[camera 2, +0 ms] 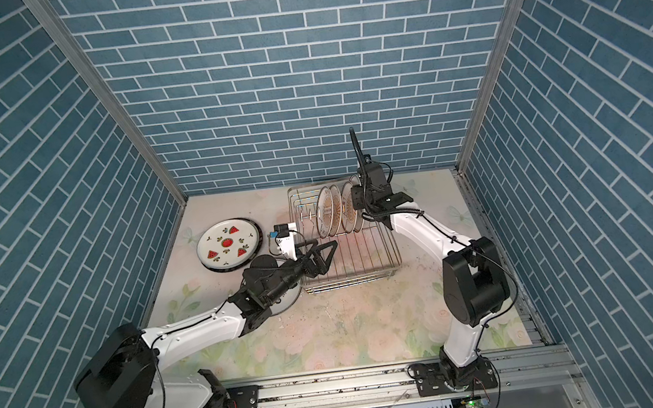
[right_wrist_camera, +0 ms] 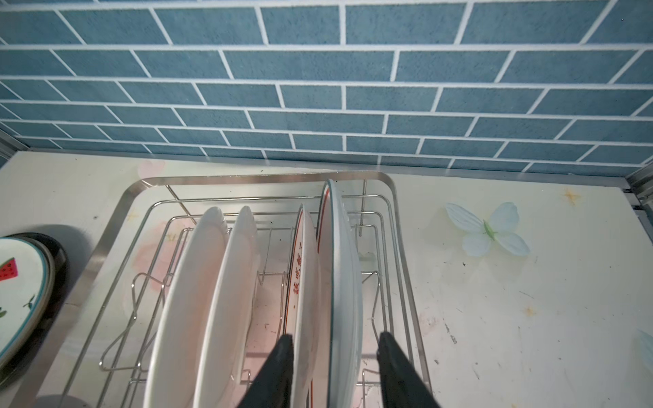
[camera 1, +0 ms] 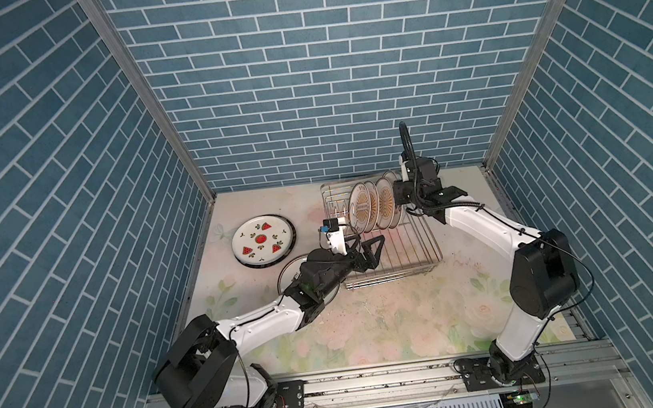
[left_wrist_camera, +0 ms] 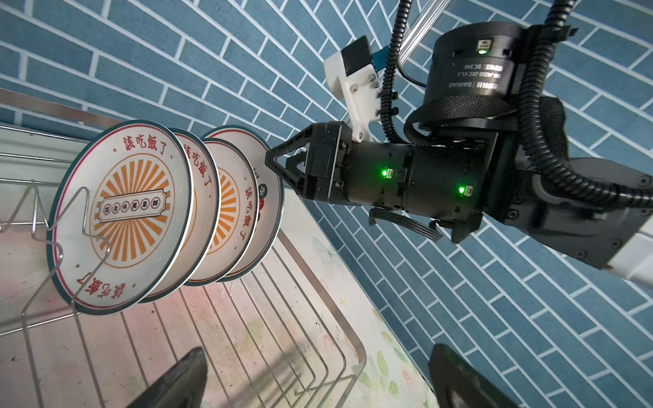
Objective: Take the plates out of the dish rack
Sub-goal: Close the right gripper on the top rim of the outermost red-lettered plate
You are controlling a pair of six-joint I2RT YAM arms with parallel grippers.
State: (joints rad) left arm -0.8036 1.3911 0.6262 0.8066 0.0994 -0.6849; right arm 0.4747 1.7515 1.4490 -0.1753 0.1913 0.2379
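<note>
**A:** Nearest us, the left gripper (camera 1: 370, 254) hangs over the near-left corner of the rectangular silver wire dish rack (camera 1: 401, 251), its jaws spread wide above bare wire.

**B:** Under that arm we see a round pale plate (camera 1: 287, 274) lying flat, mostly hidden. Farther left lies the round white watermelon-slice plate (camera 1: 264, 241), stacked on a dark-rimmed plate (camera 1: 267, 265).

**A:** The rack stands toward the back of the table, a little right of centre. Four round plates stand on edge among its upright prongs at the far end.

**B:** The front three are white orange-sunburst plates (left_wrist_camera: 123, 215) with red lettering and thin dark rims, though the middle one is mostly covered. Behind them we make out a larger green-rimmed plate (left_wrist_camera: 270, 212) with red and black marks.

**A:** The right gripper (right_wrist_camera: 335, 335) meets their top edges. Its jaws are partly spread and straddle the rims of the last two plates. We see a gap beside one finger, so it is not pinching them.

**B:** Below everything, the pale floral-print tabletop (camera 1: 372, 325) looks scuffed and speckled. Blue brick-pattern walls (camera 1: 322, 67) close in on the left, right and back.
</note>
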